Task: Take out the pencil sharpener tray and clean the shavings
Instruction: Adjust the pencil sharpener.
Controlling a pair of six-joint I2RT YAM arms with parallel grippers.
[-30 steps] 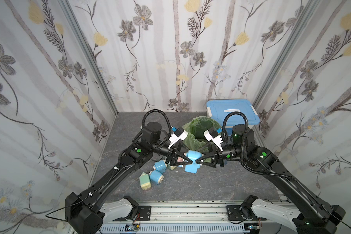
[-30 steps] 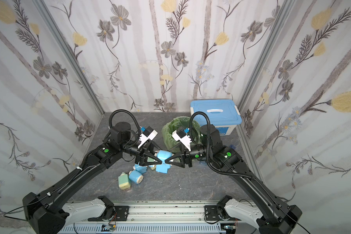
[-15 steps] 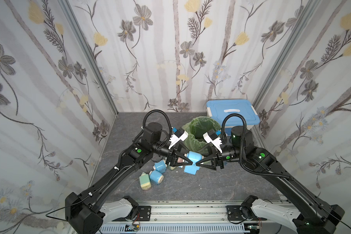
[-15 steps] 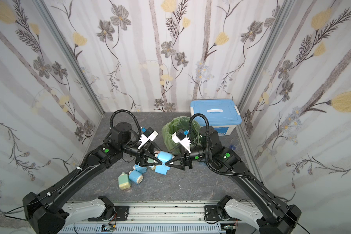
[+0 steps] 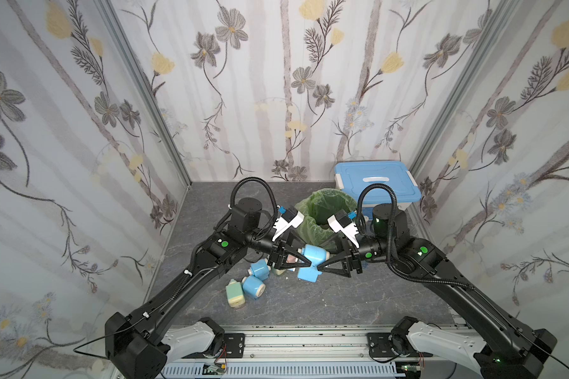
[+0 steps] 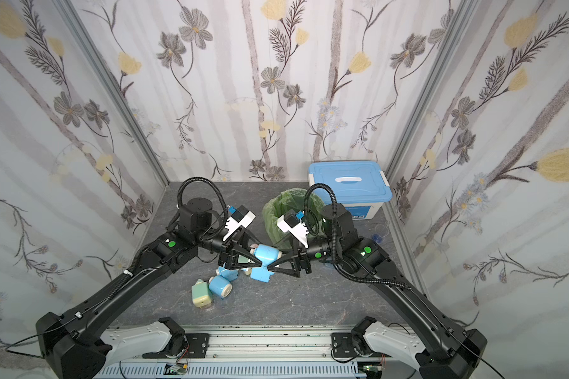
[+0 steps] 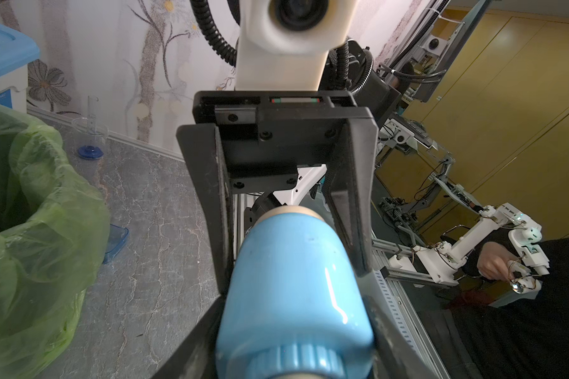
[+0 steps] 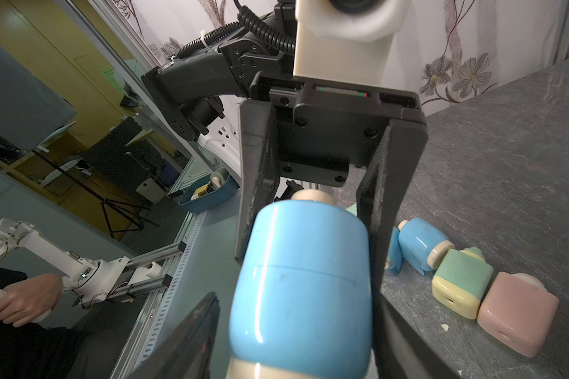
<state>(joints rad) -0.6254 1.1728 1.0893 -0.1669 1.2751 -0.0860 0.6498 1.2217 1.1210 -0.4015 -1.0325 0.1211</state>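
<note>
The light-blue rounded plastic pencil sharpener (image 5: 314, 255) hangs just near of the green-bagged bin (image 5: 309, 200), lengthwise between the hands. The left hand (image 5: 304, 263) pinches it, and the right hand (image 5: 322, 266) stands spread round its cream-capped end.

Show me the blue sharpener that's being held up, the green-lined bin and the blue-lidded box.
held blue sharpener (image 5: 314, 254): in a top view, on its blue body.
green-lined bin (image 5: 311, 200): in a top view, on the bag's rim.
blue-lidded box (image 5: 350, 178): in a top view, on the lid.
</note>
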